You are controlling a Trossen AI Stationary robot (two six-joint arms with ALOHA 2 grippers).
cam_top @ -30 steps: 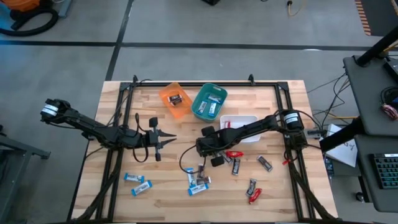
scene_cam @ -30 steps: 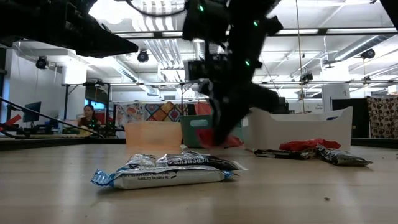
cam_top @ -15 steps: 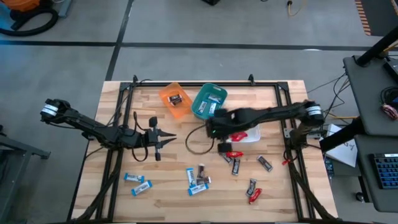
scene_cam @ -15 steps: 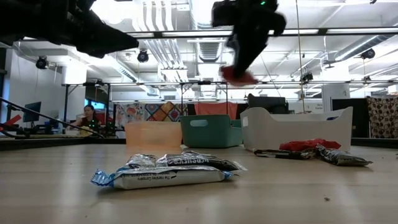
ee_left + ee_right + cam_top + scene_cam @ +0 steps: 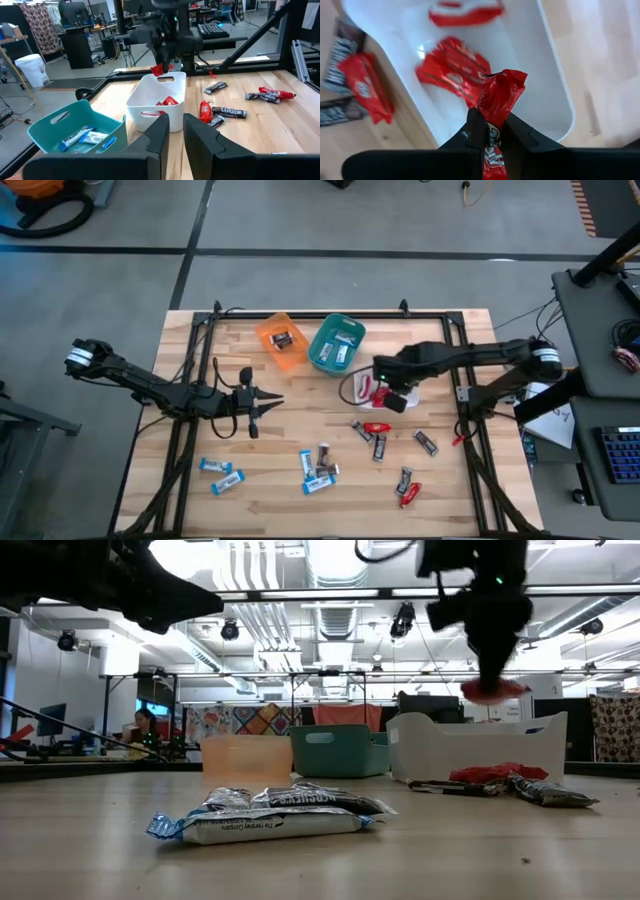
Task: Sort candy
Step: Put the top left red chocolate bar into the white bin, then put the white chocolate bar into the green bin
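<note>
Red candy (image 5: pixel 496 107): pinched in the right hand (image 5: pixel 490 131), held above the white bin (image 5: pixel 555 95).
White bin: several red bars inside.
Loose candy (image 5: pixel 318 468): scattered on the counter (image 5: pixel 290 400).
Left hand (image 5: pixel 262 408): fingers together, empty, over the counter's left half.

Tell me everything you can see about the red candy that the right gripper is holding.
The red candy is a small bar in a shiny, crinkled red wrapper with some white print. The right gripper is shut on its lower part, so its free end sticks out past the two dark fingers. It hangs in the air above the white bin, touching nothing but the fingers. Other red candies already lie in that bin below it.
</note>
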